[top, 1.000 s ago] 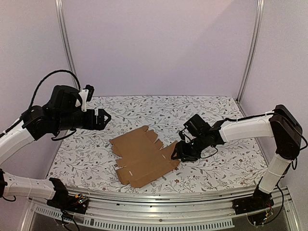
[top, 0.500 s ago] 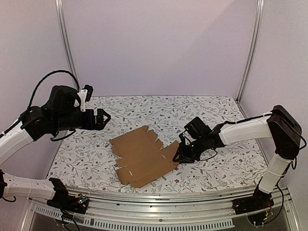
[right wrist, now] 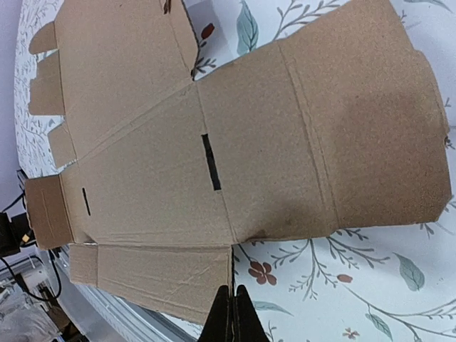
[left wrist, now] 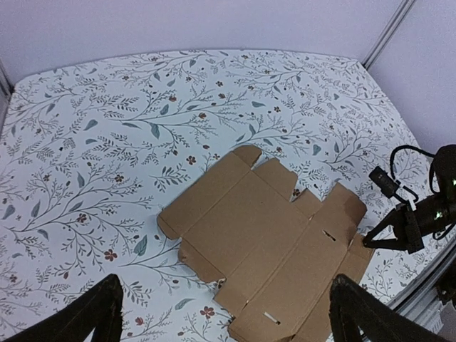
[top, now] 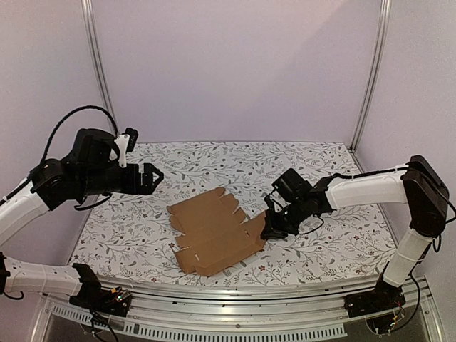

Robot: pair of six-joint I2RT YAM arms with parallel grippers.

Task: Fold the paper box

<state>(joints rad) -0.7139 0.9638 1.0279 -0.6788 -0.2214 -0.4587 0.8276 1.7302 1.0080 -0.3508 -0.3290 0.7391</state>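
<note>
The box [top: 214,231] is a flat sheet of matte brown cardboard, die-cut, with straight creases, a few narrow slits and small notched tabs along its far side; its grain looks fibrous and slightly mottled in the right wrist view [right wrist: 214,142]. It lies unfolded, skewed to the edges of the table [top: 320,171], close to the near edge and about midway between the left and right edges. The corner flap beside the right gripper [top: 269,226] seems tipped up a little. That gripper sits low at the box's right side, its dark fingers [right wrist: 228,317] pressed together, tips meeting the edge of a flap (whether any cardboard is nipped between them cannot be told). The left gripper [top: 151,176] hangs well above the table's left side, apart from the box, its black fingers [left wrist: 96,317] spread wide, framing the sheet [left wrist: 271,249] from above. The table wears a white cloth printed with grey-green sprigs and small red flowers. Pale lilac walls [top: 235,71] and two metal posts [top: 370,71] close the far corners, and a black cable [top: 71,117] loops over the left arm.
</note>
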